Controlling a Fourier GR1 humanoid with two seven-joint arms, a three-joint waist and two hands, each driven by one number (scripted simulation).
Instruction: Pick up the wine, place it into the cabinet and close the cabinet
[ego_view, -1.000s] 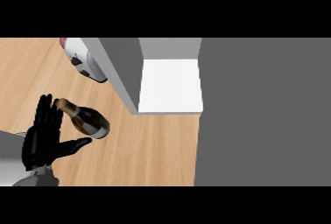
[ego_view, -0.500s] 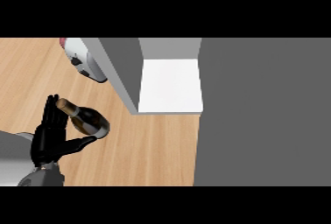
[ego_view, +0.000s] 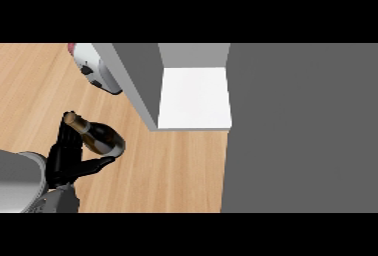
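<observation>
The wine bottle (ego_view: 102, 139) is dark with a gold-topped neck pointing up-left. It stands on the wooden counter (ego_view: 177, 170) at the lower left of the head view. My left hand (ego_view: 65, 159) is close to the bottle's left side. Its fingers (ego_view: 66, 137) lie fairly straight along the neck, and its thumb (ego_view: 100, 162) reaches under the bottle's near side, so the hand is open. The cabinet (ego_view: 138, 85) stands just right of the bottle, with its white inside shelf (ego_view: 196, 97) showing. My right hand does not show.
A white and red appliance (ego_view: 94, 72) lies at the upper left, partly behind the cabinet's grey side wall. A broad grey surface (ego_view: 295, 125) fills the right side of the view. Bare counter lies between the bottle and the cabinet's front.
My left hand has moved right and narrowed the gap to the bottle, with the thumb now under its near side. The bottle has barely shifted.
</observation>
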